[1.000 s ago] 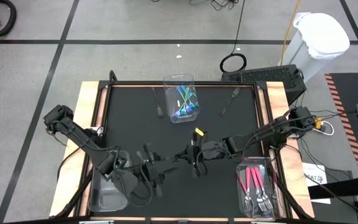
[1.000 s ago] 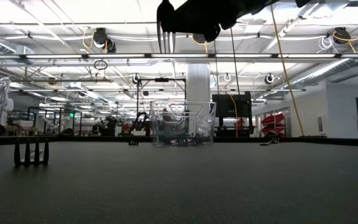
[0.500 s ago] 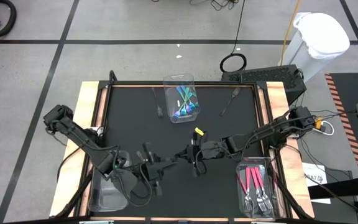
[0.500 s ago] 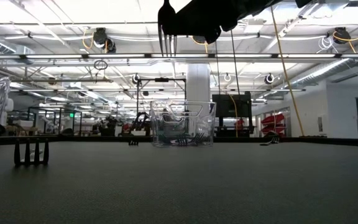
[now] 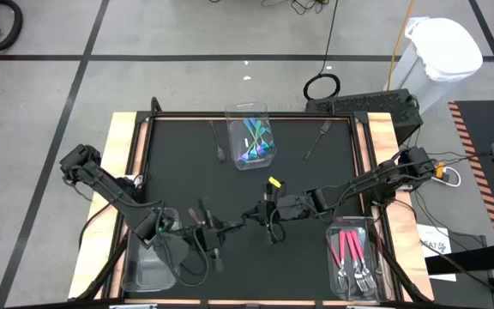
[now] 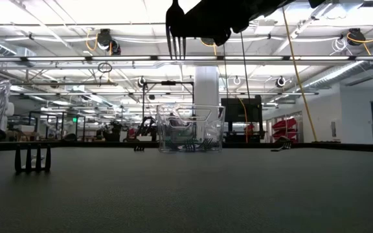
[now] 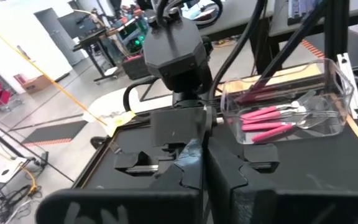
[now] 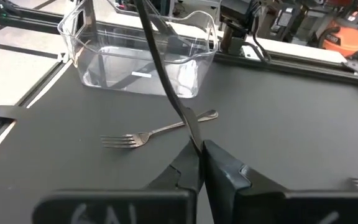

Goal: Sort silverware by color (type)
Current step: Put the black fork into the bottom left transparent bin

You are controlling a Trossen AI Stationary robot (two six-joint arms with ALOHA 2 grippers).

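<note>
Silverware in transfer: dark fork (image 8: pixel 166 68) held mid-surface by closed right end effector (image 5: pixel 268 211); left end effector (image 5: pixel 221 230) has just closed on its far end. Handover toward the empty left bin (image 5: pixel 148 266) appears imminent.

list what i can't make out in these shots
- Left gripper: whether its shut fingers pinch anything. It is too small and dark against the dark mat in the high view, and its own fingers block the left wrist view.
- Dark fork: the low view's top edge cuts off whatever holds it, so the arm is unclear there.
- Teal pieces in the middle bin: the count. They overlap and are too small in the high view.
</note>
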